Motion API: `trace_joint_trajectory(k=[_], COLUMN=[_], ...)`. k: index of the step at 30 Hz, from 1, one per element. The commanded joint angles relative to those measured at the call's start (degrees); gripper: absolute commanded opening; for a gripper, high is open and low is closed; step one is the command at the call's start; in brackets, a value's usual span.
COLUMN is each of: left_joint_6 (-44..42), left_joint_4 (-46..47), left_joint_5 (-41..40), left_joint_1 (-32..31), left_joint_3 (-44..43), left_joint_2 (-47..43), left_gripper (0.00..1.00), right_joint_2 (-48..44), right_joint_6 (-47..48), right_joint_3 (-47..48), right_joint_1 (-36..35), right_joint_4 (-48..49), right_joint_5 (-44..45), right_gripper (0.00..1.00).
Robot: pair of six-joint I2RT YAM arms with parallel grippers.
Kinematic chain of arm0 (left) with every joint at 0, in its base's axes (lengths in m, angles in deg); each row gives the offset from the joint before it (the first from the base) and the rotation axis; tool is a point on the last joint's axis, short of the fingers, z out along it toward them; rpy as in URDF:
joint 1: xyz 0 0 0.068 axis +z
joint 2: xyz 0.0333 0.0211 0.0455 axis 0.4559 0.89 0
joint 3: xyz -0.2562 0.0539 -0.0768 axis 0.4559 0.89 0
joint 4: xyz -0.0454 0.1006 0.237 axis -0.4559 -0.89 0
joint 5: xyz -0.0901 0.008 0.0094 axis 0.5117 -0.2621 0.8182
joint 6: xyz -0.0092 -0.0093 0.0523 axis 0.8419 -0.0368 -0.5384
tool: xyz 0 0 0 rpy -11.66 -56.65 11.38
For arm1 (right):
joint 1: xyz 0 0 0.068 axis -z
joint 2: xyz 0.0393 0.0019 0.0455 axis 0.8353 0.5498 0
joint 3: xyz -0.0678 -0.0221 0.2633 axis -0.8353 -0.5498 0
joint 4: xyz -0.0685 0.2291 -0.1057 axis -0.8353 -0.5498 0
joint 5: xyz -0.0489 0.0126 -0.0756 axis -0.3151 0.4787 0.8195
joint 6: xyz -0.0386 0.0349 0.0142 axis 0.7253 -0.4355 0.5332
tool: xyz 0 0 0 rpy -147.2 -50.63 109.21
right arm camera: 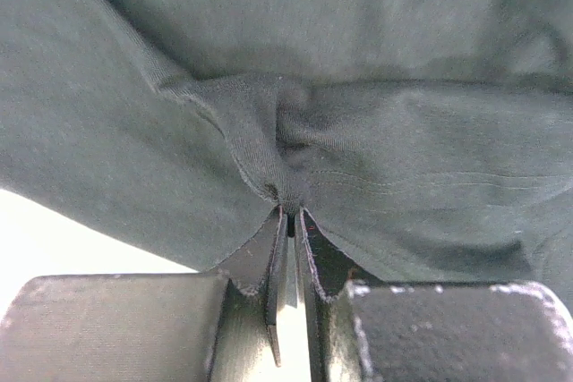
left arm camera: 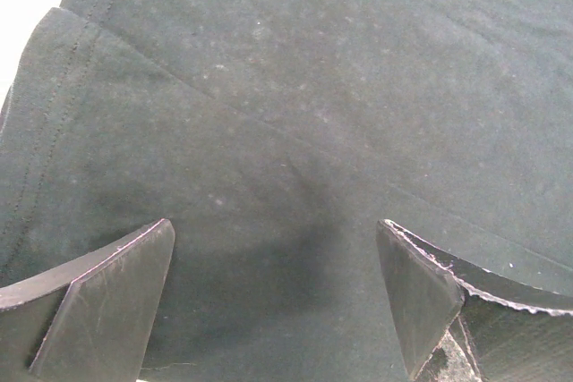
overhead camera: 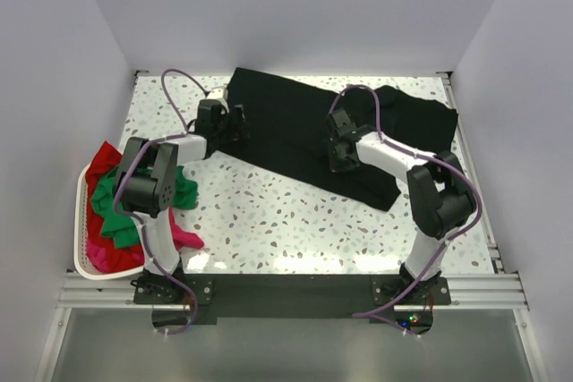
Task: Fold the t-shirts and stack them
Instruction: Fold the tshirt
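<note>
A black t-shirt [overhead camera: 295, 127] lies spread across the far middle of the table, partly folded over. My left gripper [overhead camera: 235, 123] is open at the shirt's left edge, its fingers [left arm camera: 116, 301] apart over the black cloth [left arm camera: 295, 131] with nothing between them. My right gripper [overhead camera: 342, 151] is shut on a bunched fold of the black t-shirt [right arm camera: 286, 140] near the shirt's middle. Green [overhead camera: 112, 203], red [overhead camera: 106, 157] and magenta [overhead camera: 186, 237] t-shirts lie heaped at the left.
A white plastic basket [overhead camera: 81, 230] sits at the table's left front edge, holding the coloured heap, which spills over its rim onto the table. White walls enclose the speckled table [overhead camera: 295, 230] on three sides.
</note>
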Motion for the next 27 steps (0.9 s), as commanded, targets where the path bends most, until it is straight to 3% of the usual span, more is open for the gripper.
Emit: trace_joint_trajectory(k=[1,16,27], left_joint_6=[-1.2,-1.8,-2.3], left_joint_4=[0.5,-0.4,-1.0], left_joint_5=[-0.6,-0.6,-2.5], left_joint_1=[0.6,0.7,0.7], left_joint_3=[-0.7,-1.4,-1.8], left_joint_2=[0.0,0.6,0.8], left_gripper=[1.0,1.0,1.0], right_joint_2=[1.0,10.5,16.9], right_joint_6=[1.5,4.5,6.4], right_joint_3=[4.0,16.4,24.7], right_joint_1=[0.0,0.1,0.1], right_joint_4=[-1.3,-2.8,-5.2], right_joint_5=[3.0,9.3,13.1], right_gripper=[0.09,0.08,0.13])
